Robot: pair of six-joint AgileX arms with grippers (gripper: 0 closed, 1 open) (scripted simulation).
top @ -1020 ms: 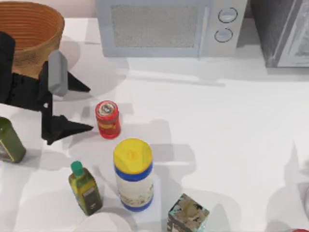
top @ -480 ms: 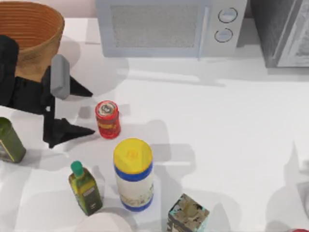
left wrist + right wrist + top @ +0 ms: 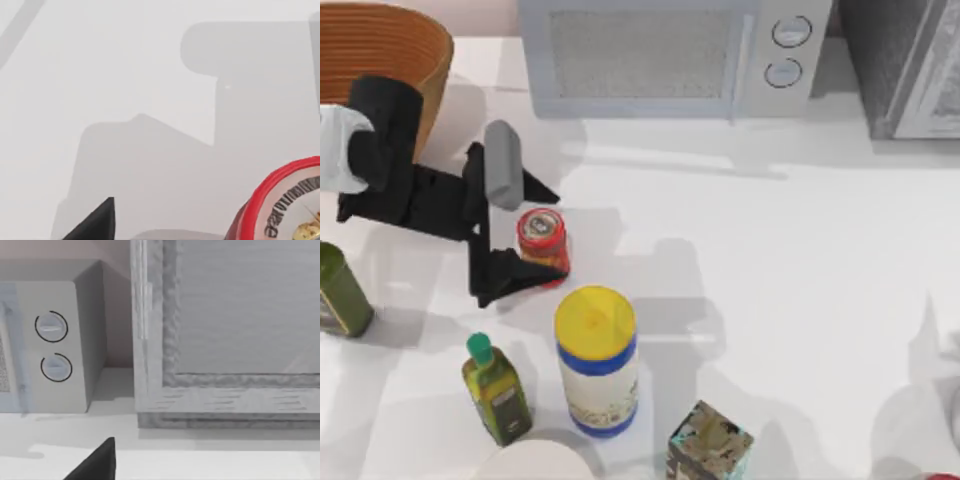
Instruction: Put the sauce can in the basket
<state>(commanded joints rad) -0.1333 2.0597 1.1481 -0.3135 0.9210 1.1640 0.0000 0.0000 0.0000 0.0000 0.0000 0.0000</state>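
The small red cylindrical sauce can (image 3: 542,245), with a silver metal top and a smooth glossy wall, stands upright on the white matte desk (image 3: 770,300). The left gripper (image 3: 548,233) has its black, wedge-shaped jaws spread open, one tip on either side of the can, so the can sits between them near the tips; whether either jaw touches it cannot be told. In the left wrist view the can's red rim and printed silver lid (image 3: 295,200) show beside one dark pointed fingertip (image 3: 97,222).

Behind the jaws, past the black arm, sits the large round woven wicker basket (image 3: 390,50), tan-brown with ribbed sides, well apart from the can. On the near side of the jaws stands a tall white canister with a yellow lid and blue bands (image 3: 597,360), and beside it a small olive-green bottle with a green cap (image 3: 497,390). A dark green bottle (image 3: 340,292) stands near the desk's left edge, and a patterned square box (image 3: 710,443) at the front.

A pale grey boxy microwave with two round dials (image 3: 670,55) lines the back of the desk. The right wrist view shows it (image 3: 55,345) next to a second grey appliance (image 3: 230,335), with a black fingertip (image 3: 97,462) in the foreground.
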